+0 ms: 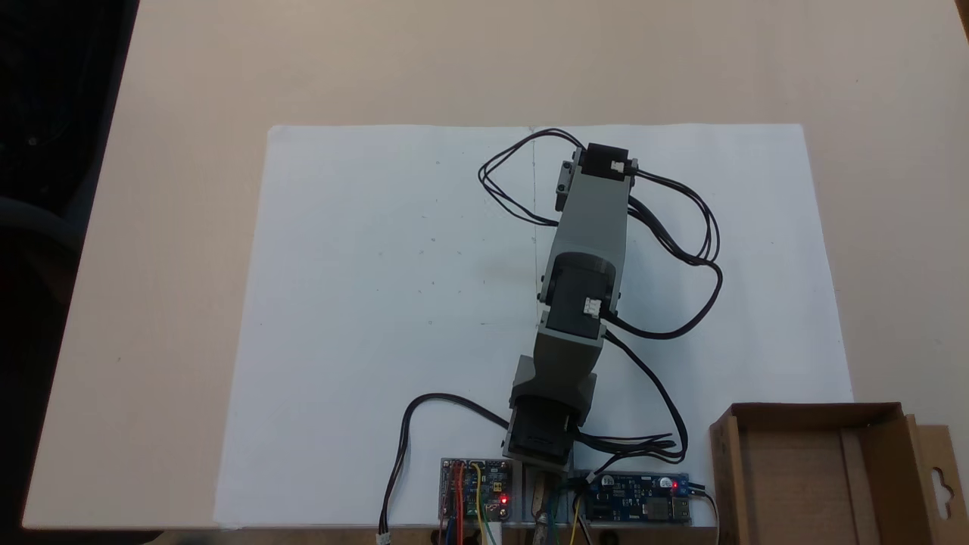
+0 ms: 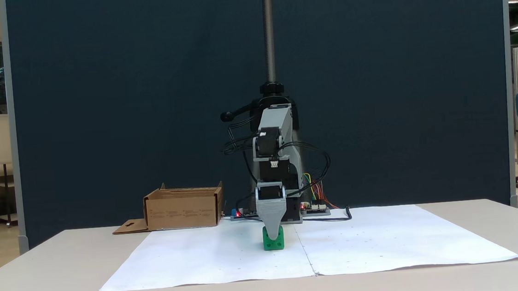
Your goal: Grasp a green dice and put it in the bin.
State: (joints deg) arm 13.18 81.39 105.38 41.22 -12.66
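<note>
Arm (image 1: 587, 250) stretched from base at 6 o'clock toward 12 in the top-down fixed view, cables looping both sides. End effector (image 2: 273, 237) pointing straight down; only one grey tip visible, so jaw state unclear, poss. closed.

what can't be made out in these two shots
- Dice: in the top-down fixed view the arm covers it; in the front fixed view the pincer tip hides its top.
- Pincer state: in the front fixed view the jaws line up one behind the other, so open or shut cannot be told.
- Bin: cut off by the bottom edge in the top-down fixed view.
- Bin inside: walls hide it in the front fixed view.
</note>
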